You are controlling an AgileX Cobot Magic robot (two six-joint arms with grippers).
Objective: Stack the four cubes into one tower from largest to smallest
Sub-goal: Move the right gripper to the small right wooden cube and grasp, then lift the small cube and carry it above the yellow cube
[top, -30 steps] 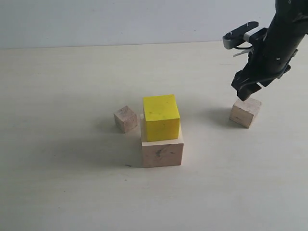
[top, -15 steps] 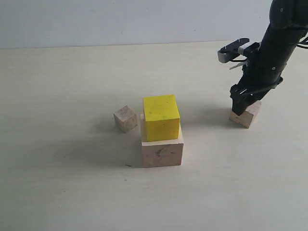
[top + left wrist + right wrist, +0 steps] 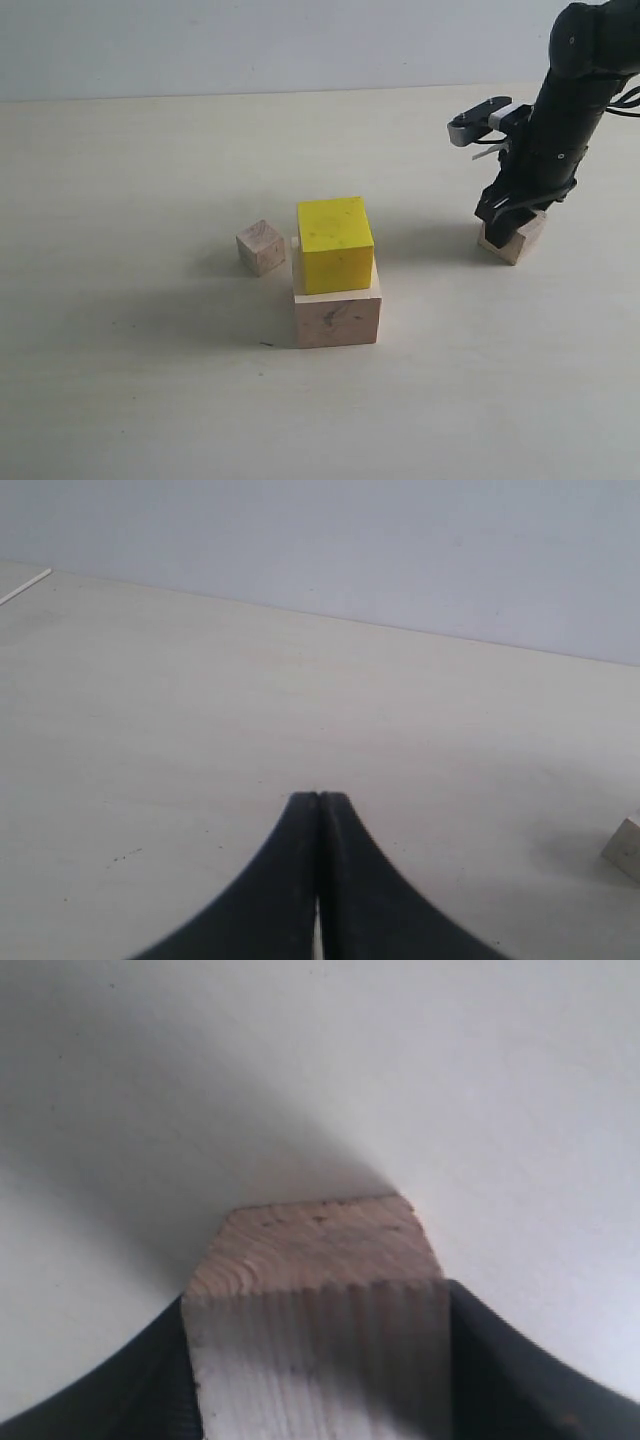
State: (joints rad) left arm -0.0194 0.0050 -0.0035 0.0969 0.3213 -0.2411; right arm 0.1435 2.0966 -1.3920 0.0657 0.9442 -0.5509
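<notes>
Up front, the yellow cube (image 3: 335,243) sits on the large cube (image 3: 337,315), with the small cube (image 3: 261,247) just beside them. Further back, the right gripper (image 3: 506,214) clamps the medium cube (image 3: 520,240), which rests on the table (image 3: 150,380). Best to lift straight and level, then centre it on yellow. The left gripper (image 3: 318,802) is pinched closed, empty. Pale bare tabletop, plain wall (image 3: 250,50) behind.

Exterior view: raised, angled down across the pale table (image 3: 150,400) toward its far edge.
Left wrist view: low, skimming the table.
Right wrist view: close above the medium pale bare-wood cube (image 3: 315,1300); the exterior view shares this cube (image 3: 520,242).
</notes>
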